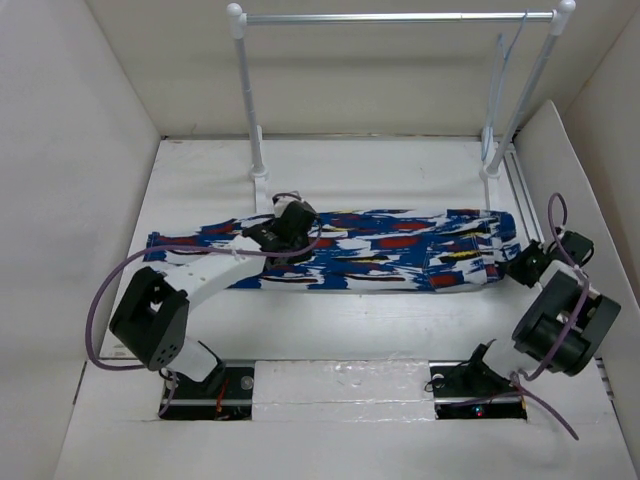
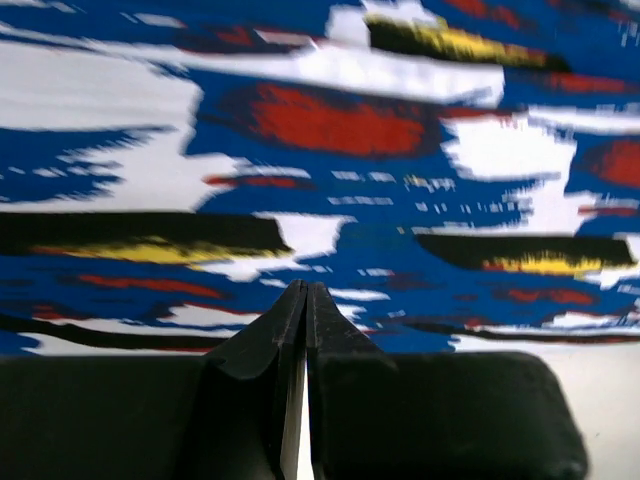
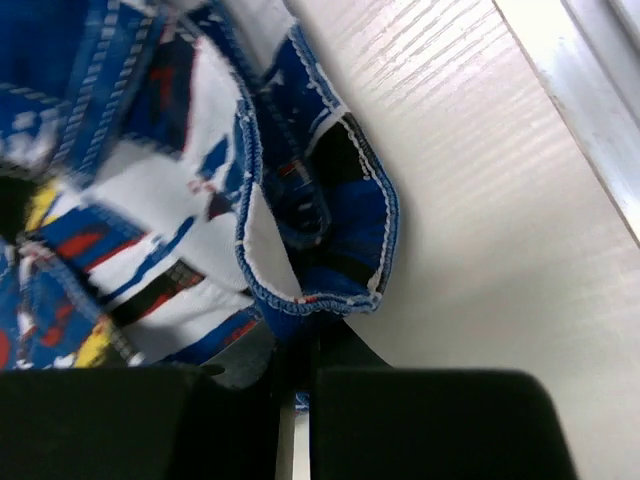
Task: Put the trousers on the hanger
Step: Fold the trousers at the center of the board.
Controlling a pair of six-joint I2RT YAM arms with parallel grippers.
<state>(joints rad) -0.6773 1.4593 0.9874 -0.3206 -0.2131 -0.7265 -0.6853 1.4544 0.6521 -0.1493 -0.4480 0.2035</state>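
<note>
Blue trousers (image 1: 400, 250) are lying flat, hanger (image 1: 499, 75) dangling bare at one o'clock; you're clamping them with right gripper (image 1: 518, 262), left gripper (image 2: 305, 292) closed.

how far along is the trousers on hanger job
Nothing done yet: the trousers lie flat on the table and the hanger hangs bare on the rail. In hand: the right gripper pinches their edge; the left gripper is shut over the middle. Remaining: lift and drape.

Counted are one pair of bright blue patterned cloth trousers (image 1: 380, 250), one thin pale wire hanger (image 1: 497, 75) and one white-posted metal rack (image 1: 400, 17).
</note>
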